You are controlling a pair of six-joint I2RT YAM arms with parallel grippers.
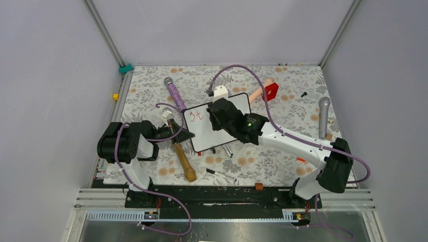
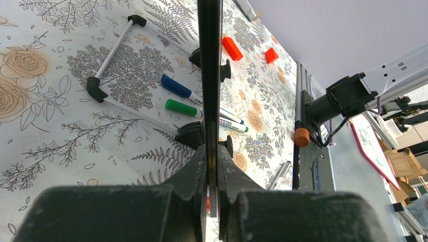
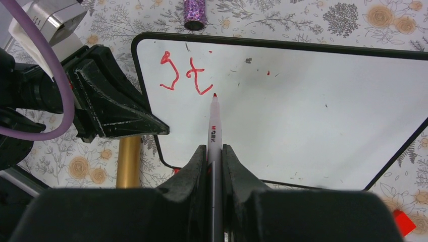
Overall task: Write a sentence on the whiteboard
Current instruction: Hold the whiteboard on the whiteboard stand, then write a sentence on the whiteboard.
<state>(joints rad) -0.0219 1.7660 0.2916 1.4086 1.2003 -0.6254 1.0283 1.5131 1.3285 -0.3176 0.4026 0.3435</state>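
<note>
Right jaws grip marker, left jaws whiteboard

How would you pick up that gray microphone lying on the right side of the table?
Grip the gray microphone around the middle of its slim handle, coming straight down from above, jaws across it. It lies flat, and the handle is narrower than the head.

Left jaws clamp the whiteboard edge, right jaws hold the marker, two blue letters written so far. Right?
No. The letters are red, not blue; the right wrist view shows it. The rest stands: left jaws clamp the whiteboard edge, right jaws hold the marker.
</note>
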